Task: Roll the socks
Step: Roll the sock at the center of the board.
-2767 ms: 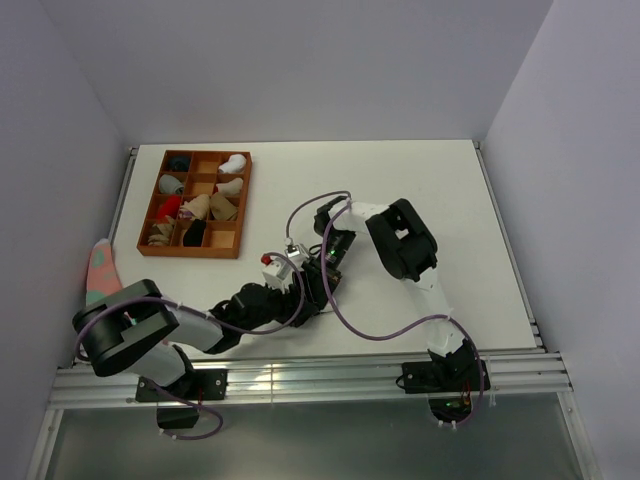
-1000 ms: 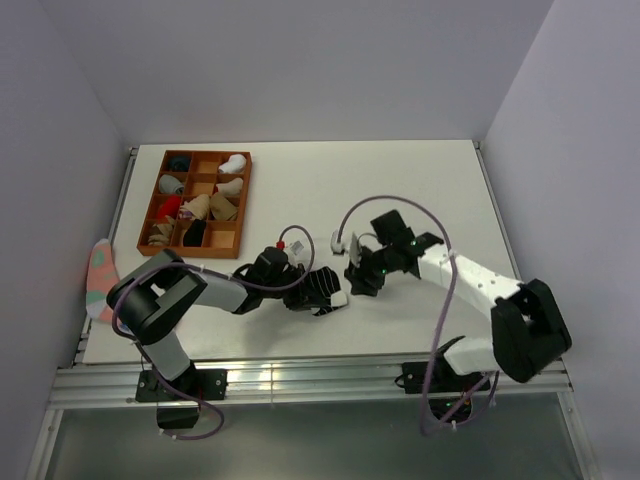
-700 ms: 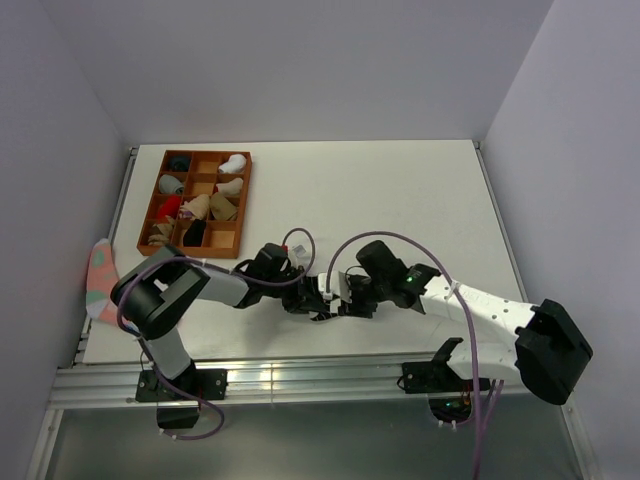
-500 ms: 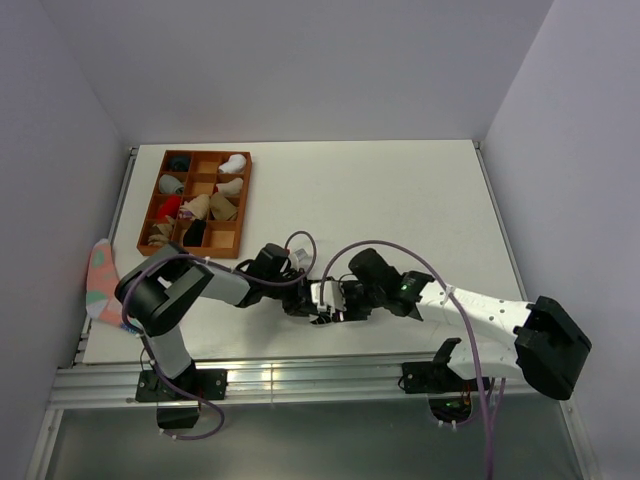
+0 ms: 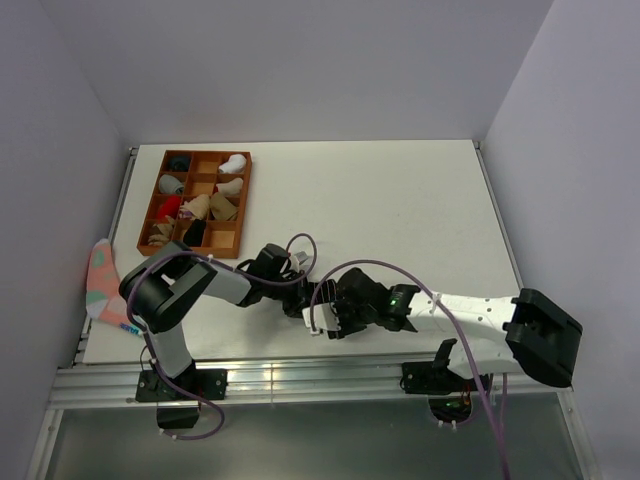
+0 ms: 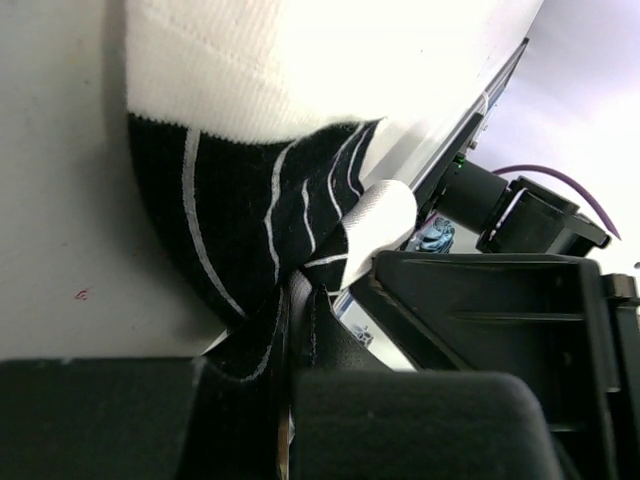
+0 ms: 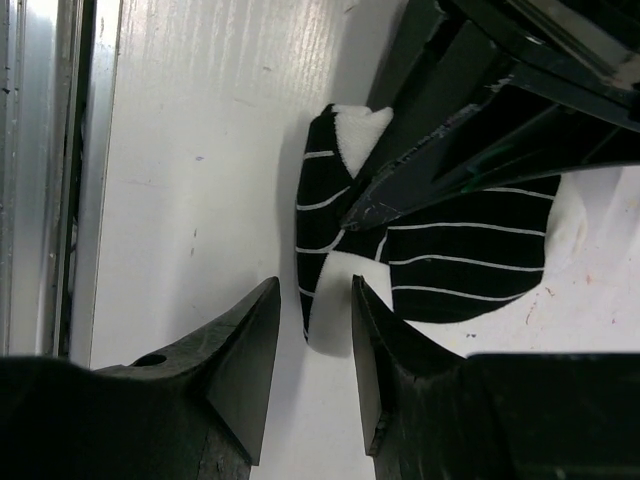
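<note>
At the far left a pink sock (image 5: 100, 275) hangs over the edge of the surface (image 5: 400, 210), well apart from the work. Next comes the wooden tray (image 5: 243, 205), its compartments filled with sock bundles, a red one (image 5: 170, 207) and a white one (image 5: 233, 162) among them. Your left arm (image 5: 215, 285) reaches low across the near part of the surface, and the left jaws are closed on the black striped sock (image 6: 230, 200), pinching a fold of it against the surface. The sock lies near the front edge, between the two arms, black with thin white lines and a white part beside the stripes. From above you can hardly see it: both wrists and a loop of purple cable (image 5: 330, 285) cover it. The left fingers also lie across the sock in your right wrist view, hiding its middle. The right jaws stand a little apart, and the sock's (image 7: 460, 260) near edge sits in the narrow gap between their tips. Your right arm (image 5: 470, 308) stretches in low from the right.
</note>
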Tool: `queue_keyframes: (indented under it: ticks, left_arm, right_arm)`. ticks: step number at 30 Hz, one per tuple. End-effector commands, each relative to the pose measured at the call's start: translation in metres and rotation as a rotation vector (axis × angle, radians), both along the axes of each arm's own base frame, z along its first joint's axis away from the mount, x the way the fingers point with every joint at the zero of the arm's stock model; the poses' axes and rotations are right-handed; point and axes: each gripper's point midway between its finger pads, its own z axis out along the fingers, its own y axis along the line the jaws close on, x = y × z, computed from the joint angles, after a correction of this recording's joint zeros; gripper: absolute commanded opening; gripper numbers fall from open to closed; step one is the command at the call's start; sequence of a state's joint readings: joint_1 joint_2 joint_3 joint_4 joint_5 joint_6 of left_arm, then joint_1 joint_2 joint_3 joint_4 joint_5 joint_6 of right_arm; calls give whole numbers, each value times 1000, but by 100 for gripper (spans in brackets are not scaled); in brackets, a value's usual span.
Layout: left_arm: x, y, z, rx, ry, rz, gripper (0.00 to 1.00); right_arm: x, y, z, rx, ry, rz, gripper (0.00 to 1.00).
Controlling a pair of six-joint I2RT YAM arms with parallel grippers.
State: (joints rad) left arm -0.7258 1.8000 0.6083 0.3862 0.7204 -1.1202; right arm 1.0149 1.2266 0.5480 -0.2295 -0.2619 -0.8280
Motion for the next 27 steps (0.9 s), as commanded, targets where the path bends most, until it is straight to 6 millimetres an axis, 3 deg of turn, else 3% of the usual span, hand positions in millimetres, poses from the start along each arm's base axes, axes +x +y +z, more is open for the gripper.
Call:
queue_keyframes:
  ticks: [1, 12, 15, 21, 27]
  left_arm:
    - [-11, 16, -28, 115, 68, 8, 0]
    - [-12, 15, -20, 96, 57, -15, 0]
    - [-13, 16, -20, 97, 54, -16, 1]
    - [-8, 16, -15, 80, 11, 13, 20]
    - [12, 19, -9, 93, -90, 101, 31]
  right_arm:
    - [4, 6, -1, 3, -39, 4, 42]
    - [20, 10, -14, -61, -92, -54, 41]
    - [21, 12, -15, -74, -80, -68, 32]
    - [12, 15, -8, -86, 5, -53, 18]
    - [-4, 9, 0, -134, 180, -3, 16]
